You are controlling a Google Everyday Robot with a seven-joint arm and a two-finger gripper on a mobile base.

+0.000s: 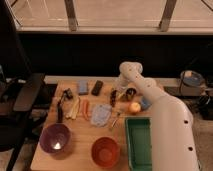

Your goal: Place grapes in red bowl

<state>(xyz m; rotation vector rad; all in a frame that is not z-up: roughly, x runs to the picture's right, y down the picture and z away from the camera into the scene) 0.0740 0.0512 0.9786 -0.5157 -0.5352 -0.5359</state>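
Grapes (114, 97) sit at the back-middle of the table (45, 159), just right of the black phone (97, 88) and left of the apple (134, 107). The bunch lies roughly front-to-back. Gripper (122, 91) is right at the grapes' far end, coming down from the arm's bend above. Can't tell whether it's open, closed or gripping anything, since the wrist blocks the contact area. Can't tell if it's touching the bunch either.

My read is that we're at the grasp step and no transport has begun.

1. Grab across the bunch's narrow width, near the middle, so it doesn't swing or shed grapes.
2. Squeeze gently. Grapes are soft and round and will likely roll out of a hard pinch.
3. Lift straight up before moving sideways. The apple and a small dark round item (131, 92) sit close on the right and are easy to knock.

Red bowl (105, 151) is at the front edge, well apart from the grapes, between the purple bowl (55, 139) and the green bin (138, 142). The path toward it passes over a pale blue packet (101, 115), so carry high. Release low over the bowl's middle, not the rim.
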